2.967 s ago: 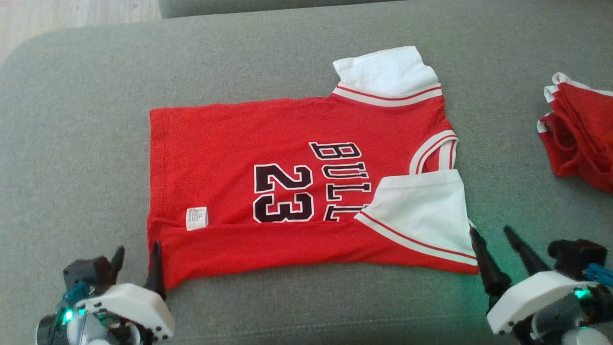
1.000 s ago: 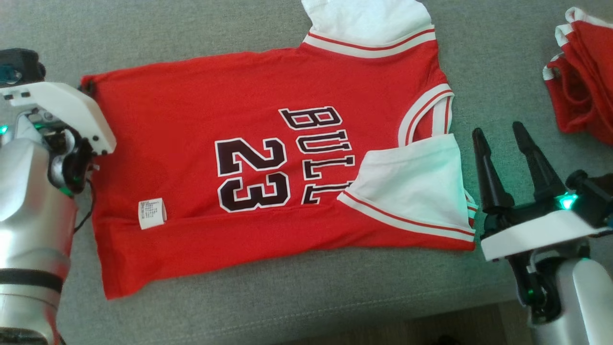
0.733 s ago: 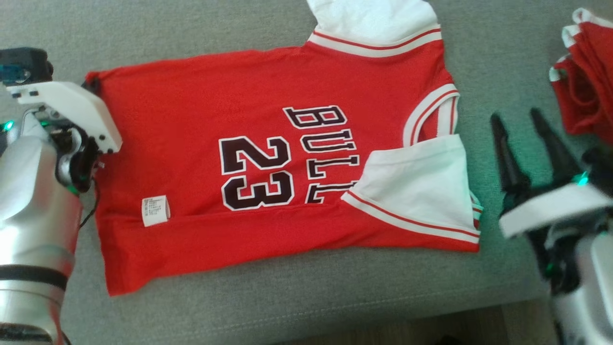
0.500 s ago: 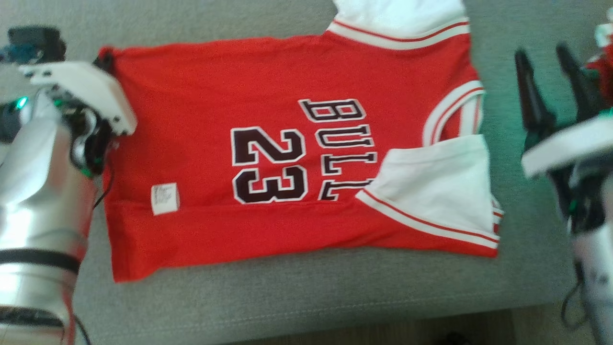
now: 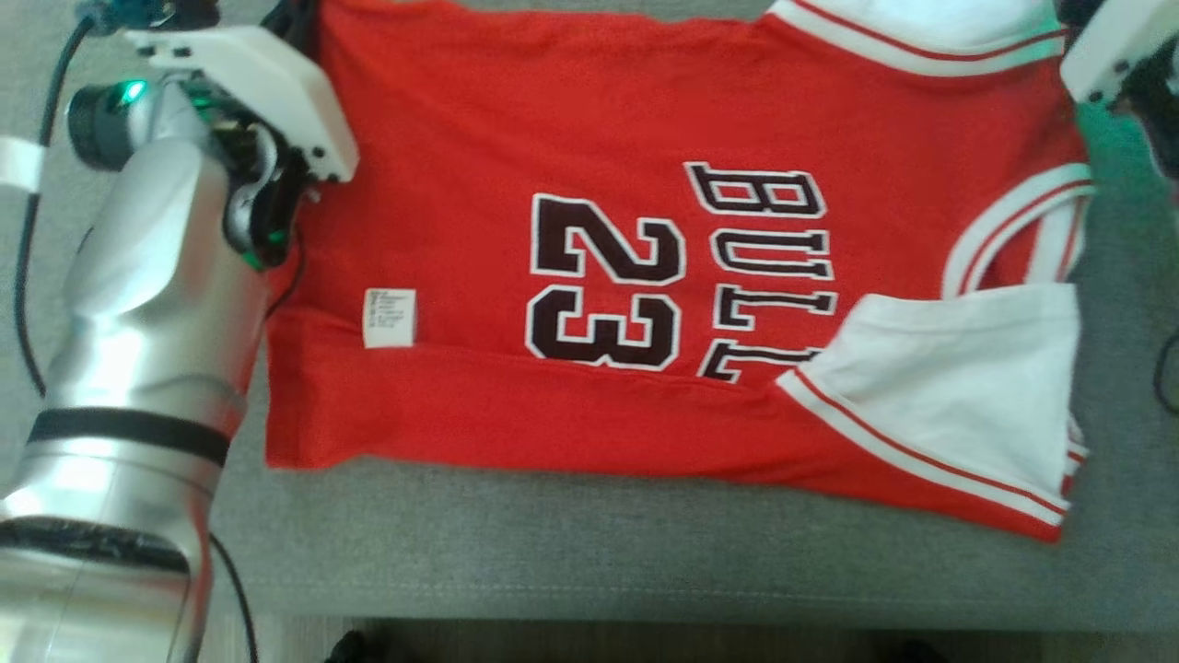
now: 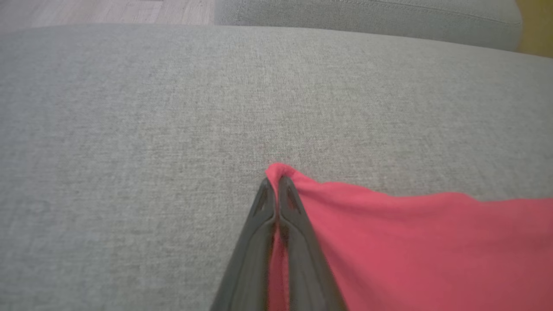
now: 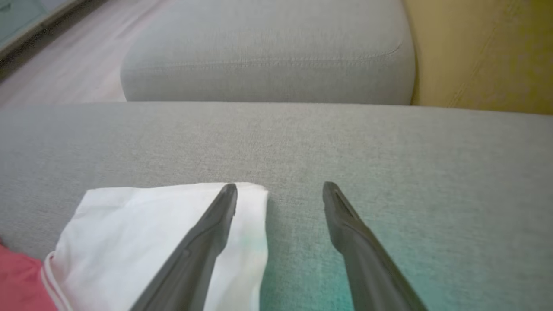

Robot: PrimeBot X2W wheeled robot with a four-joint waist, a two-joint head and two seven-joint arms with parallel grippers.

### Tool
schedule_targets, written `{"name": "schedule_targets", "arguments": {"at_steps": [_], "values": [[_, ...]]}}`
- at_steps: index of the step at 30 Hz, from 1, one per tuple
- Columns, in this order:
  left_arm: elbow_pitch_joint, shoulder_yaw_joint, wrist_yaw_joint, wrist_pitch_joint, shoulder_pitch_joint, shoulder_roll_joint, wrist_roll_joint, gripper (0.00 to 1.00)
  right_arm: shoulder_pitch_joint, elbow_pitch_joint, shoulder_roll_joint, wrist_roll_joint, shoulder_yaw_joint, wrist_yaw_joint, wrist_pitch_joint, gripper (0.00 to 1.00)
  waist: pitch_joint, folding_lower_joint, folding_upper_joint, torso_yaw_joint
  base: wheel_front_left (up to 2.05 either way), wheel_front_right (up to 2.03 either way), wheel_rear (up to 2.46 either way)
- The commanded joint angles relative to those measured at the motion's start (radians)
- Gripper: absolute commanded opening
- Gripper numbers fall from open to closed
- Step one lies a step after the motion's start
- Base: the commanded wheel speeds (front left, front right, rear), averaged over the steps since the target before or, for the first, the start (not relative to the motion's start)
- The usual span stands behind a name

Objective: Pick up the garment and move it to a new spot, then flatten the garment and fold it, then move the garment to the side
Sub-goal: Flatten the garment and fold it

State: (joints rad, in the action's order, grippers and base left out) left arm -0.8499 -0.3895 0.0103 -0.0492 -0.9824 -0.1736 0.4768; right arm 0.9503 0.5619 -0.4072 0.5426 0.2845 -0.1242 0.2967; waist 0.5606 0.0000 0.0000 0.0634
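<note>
**Head view: jersey (image 5: 479,203) flat on a sofa cushion (image 5: 589,552)**

The red jersey lies near the cushion's front edge. The left gripper (image 6: 276,183) has its jaws clamped on the jersey's far left corner. The right gripper (image 7: 280,190) has its jaws apart, one finger over the white sleeve (image 7: 142,220).

Bare cushion (image 6: 129,108) ahead of the left gripper (image 6: 276,180) and to that view's left, free up to the far edge. On the right, shirt (image 6: 410,242) spread out, its corner pinched in that gripper. Ahead of the right gripper (image 7: 280,186), bare cushion too, blocked farther on by a second cushion (image 7: 268,56) and a yellow wall (image 7: 484,52). White sleeve (image 7: 142,224) beneath the left-hand finger (image 7: 203,242); free gap between the spread fingers. Narrow bare strip along the shirt's near hem.
</note>
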Motion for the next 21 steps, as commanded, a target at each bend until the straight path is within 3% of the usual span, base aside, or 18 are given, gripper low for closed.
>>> {"name": "schedule_targets", "arguments": {"at_steps": [1,6,12,13,14,15,16,21], "values": [[0.0,0.01,0.001,0.008,-0.031,-0.025,-0.009,0.0,0.035,0.005,-0.016,0.013,0.032,-0.007,0.025,1.0,0.018,0.0,0.0,0.023,0.0,0.0,0.0],[-0.034,-0.001,0.013,0.041,-0.064,0.002,-0.006,0.0,0.15,0.13,-0.034,0.048,0.134,-0.007,0.089,1.0,0.034,0.0,0.0,0.044,0.0,0.0,0.0],[-0.073,-0.008,0.025,0.066,-0.085,0.023,0.001,0.0,0.206,0.197,-0.055,0.092,0.269,-0.007,0.191,1.0,0.041,0.0,0.0,0.058,0.0,0.0,0.0],[-0.079,-0.008,0.027,0.07,-0.087,0.025,0.003,0.0,0.21,0.203,-0.059,0.106,0.286,-0.007,0.208,0.82,0.04,0.0,0.0,0.06,0.0,0.0,0.0],[-0.086,-0.009,0.029,0.074,-0.089,0.026,0.004,0.0,0.213,0.205,-0.062,0.117,0.301,-0.007,0.22,0.47,0.039,0.0,0.0,0.061,0.0,0.0,0.0],[-0.093,-0.009,0.031,0.078,-0.091,0.027,0.006,0.0,0.215,0.205,-0.066,0.13,0.312,-0.007,0.226,0.3,0.037,0.0,0.0,0.061,0.0,0.0,0.0],[-0.099,-0.008,0.033,0.083,-0.092,0.027,0.008,0.0,0.215,0.206,-0.07,0.142,0.321,-0.007,0.228,0.0,0.034,0.0,0.0,0.061,0.0,0.0,0.0],[-0.124,-0.007,0.038,0.106,-0.094,0.027,0.015,0.0,0.214,0.194,-0.091,0.176,0.344,-0.007,0.166,0.0,0.015,0.0,0.0,0.059,0.0,0.0,0.0]]}}
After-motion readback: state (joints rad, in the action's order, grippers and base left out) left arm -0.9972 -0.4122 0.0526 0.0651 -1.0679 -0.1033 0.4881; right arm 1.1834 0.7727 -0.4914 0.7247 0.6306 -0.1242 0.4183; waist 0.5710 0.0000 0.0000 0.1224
